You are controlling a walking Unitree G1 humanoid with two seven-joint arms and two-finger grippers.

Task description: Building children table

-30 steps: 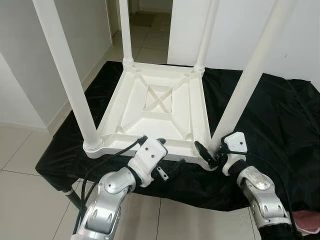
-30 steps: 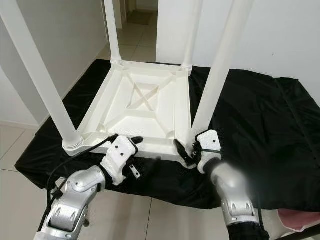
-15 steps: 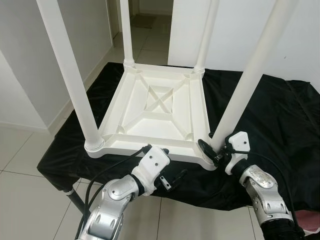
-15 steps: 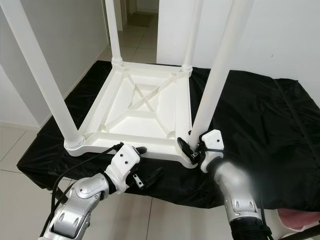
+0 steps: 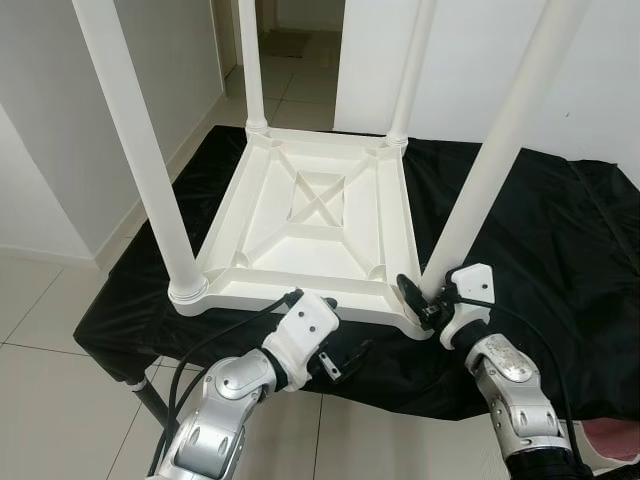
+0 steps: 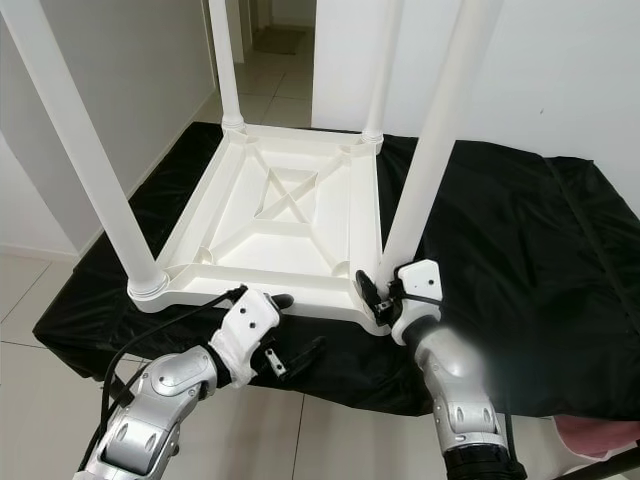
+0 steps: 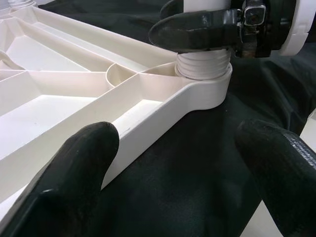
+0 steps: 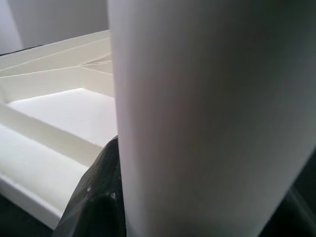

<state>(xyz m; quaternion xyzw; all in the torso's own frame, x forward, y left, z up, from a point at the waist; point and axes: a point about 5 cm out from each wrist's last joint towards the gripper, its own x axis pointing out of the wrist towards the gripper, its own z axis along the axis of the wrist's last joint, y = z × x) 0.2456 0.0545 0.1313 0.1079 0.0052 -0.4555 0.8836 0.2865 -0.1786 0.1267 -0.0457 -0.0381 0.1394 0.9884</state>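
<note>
right jaws (image 5: 418,300) clamped on table leg (image 5: 490,170) | left jaws (image 5: 335,335) apart at tabletop (image 5: 310,215) edge

Four upright table legs (image 5: 138,150) fence the upturned tabletop (image 5: 310,225); open black cloth (image 5: 540,250) lies beside the tabletop's right edge.

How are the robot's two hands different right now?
The right end effector is closed around the base of the near right table leg, where it screws into the upside-down tabletop. The left end effector holds nothing: its fingers are spread, one by the tabletop's near edge, the other over the black cloth. Both have two long black fingers on a silver arm.
</note>
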